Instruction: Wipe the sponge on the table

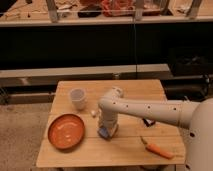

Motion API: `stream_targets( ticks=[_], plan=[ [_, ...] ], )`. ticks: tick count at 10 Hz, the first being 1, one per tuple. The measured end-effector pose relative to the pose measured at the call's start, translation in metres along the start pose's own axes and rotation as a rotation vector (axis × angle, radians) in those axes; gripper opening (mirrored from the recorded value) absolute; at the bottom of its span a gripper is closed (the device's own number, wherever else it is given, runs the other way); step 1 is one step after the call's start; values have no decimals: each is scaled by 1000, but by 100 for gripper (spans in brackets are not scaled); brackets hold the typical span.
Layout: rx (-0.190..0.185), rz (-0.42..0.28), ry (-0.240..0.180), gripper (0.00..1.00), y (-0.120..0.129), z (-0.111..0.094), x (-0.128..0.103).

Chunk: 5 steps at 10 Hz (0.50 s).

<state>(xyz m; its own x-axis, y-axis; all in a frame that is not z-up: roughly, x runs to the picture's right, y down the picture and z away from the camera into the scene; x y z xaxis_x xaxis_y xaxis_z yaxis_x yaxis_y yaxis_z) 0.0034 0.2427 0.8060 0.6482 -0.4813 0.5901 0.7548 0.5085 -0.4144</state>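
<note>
The table [125, 147] is a small pale wooden one in the middle of the camera view. My white arm reaches in from the right and bends down over its centre. The gripper [106, 129] points straight down onto the tabletop. Between its part-open fingers a light-blue sponge [104, 132] sits tilted. Only the sponge's lower front edge shows; the rest is hidden behind the gripper.
An orange plate [65, 131] lies at the table's left front. A white cup [78, 98] stands behind it, with a small pale object [93, 113] beside it. A carrot [157, 148] lies at the right front. A dark block [148, 121] peeks out behind the arm.
</note>
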Motion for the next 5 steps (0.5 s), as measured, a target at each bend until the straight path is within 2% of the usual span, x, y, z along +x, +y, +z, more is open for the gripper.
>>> stream_targets(
  ticks=[5],
  plan=[
    [7, -22, 20, 54, 8, 5, -25]
  ],
)
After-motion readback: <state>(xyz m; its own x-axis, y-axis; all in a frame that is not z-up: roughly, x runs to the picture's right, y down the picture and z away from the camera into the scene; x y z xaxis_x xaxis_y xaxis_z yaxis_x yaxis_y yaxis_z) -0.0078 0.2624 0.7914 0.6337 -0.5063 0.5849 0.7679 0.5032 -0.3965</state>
